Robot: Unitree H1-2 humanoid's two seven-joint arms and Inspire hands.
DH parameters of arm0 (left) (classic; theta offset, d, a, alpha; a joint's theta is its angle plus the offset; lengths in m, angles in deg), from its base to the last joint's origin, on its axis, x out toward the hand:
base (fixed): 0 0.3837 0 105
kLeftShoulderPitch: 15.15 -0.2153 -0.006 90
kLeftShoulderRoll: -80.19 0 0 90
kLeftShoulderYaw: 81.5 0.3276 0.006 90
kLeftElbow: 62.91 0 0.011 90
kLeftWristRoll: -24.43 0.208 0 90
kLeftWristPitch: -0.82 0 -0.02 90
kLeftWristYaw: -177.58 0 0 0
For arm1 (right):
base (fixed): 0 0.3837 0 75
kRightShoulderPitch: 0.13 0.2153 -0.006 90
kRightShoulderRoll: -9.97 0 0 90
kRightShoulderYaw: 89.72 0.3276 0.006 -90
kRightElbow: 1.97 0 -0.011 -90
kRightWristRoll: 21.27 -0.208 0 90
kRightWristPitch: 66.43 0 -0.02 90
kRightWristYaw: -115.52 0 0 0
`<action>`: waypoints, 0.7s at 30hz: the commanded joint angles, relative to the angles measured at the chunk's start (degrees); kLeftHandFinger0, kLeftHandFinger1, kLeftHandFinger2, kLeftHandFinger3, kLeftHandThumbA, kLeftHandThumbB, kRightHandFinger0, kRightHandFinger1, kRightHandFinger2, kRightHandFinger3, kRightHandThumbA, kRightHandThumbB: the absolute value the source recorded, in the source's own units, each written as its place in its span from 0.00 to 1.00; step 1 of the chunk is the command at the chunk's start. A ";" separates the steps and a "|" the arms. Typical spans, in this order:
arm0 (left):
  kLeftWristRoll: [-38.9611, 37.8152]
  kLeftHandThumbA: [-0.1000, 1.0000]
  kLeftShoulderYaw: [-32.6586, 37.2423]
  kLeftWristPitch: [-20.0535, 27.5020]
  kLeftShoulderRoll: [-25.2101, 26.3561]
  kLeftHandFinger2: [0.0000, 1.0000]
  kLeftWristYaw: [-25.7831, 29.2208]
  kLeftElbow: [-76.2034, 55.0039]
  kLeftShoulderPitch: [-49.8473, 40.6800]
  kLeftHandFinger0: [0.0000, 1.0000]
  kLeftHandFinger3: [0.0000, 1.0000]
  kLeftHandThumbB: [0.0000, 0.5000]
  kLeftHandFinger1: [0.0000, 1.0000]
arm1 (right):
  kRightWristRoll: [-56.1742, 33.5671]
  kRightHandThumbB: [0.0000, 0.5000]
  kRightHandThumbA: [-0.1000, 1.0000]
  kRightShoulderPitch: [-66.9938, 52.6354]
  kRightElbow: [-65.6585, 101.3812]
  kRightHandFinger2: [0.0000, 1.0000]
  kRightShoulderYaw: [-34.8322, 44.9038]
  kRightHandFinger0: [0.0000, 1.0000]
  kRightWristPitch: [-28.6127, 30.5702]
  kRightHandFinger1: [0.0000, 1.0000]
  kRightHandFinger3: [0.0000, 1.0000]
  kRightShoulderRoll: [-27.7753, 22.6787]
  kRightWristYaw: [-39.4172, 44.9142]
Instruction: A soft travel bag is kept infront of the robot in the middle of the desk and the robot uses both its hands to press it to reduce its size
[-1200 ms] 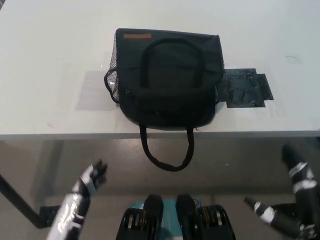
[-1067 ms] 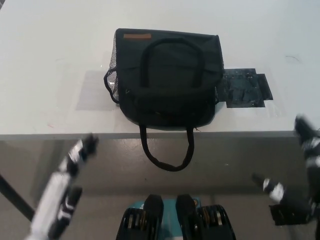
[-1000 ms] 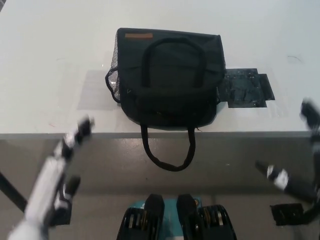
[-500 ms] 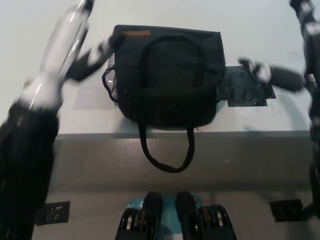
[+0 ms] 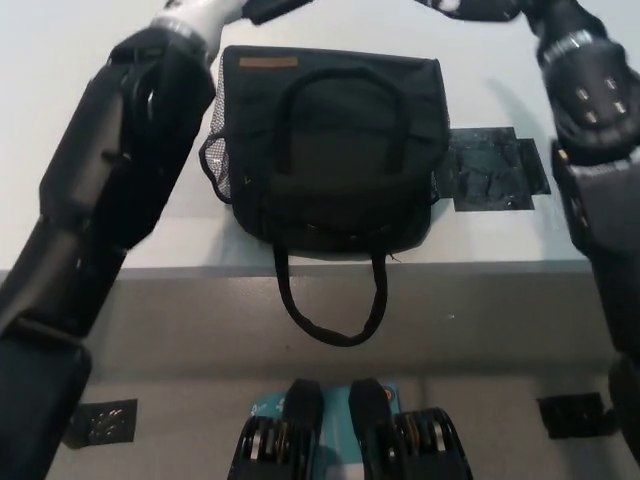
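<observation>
Both arms are reaching over the white desk (image 5: 120,60) past the bag's far edge; left hand (image 5: 215,8) and right hand (image 5: 480,8) are cropped at the top, grip unreadable. Black travel bag (image 5: 335,150) is sitting mid-desk, strap hanging over the near edge, dark tape patch (image 5: 495,172) beside it.

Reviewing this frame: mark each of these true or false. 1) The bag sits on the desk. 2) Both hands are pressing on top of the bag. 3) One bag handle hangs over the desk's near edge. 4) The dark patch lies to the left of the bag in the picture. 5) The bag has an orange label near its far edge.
1) The bag sits on the desk. True.
2) False. The left hand and right hand are at the picture's top edge, beyond the bag.
3) True. The handle hangs over the edge.
4) False. The dark patch lies to its right.
5) True. The label is there.
</observation>
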 commanded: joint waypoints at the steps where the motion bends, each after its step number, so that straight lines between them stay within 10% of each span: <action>1: 3.79 1.00 1.42 -0.49 -0.05 1.00 4.60 5.69 6.10 1.00 1.00 0.51 1.00 | 0.97 0.46 1.00 7.17 -6.96 1.00 -1.10 1.00 1.62 1.00 1.00 1.48 -1.32; 21: 5.53 1.00 6.36 0.54 -1.12 1.00 6.09 16.67 5.62 1.00 1.00 0.43 1.00 | -2.40 0.33 1.00 8.77 -26.84 1.00 0.71 1.00 5.96 1.00 1.00 7.09 -4.19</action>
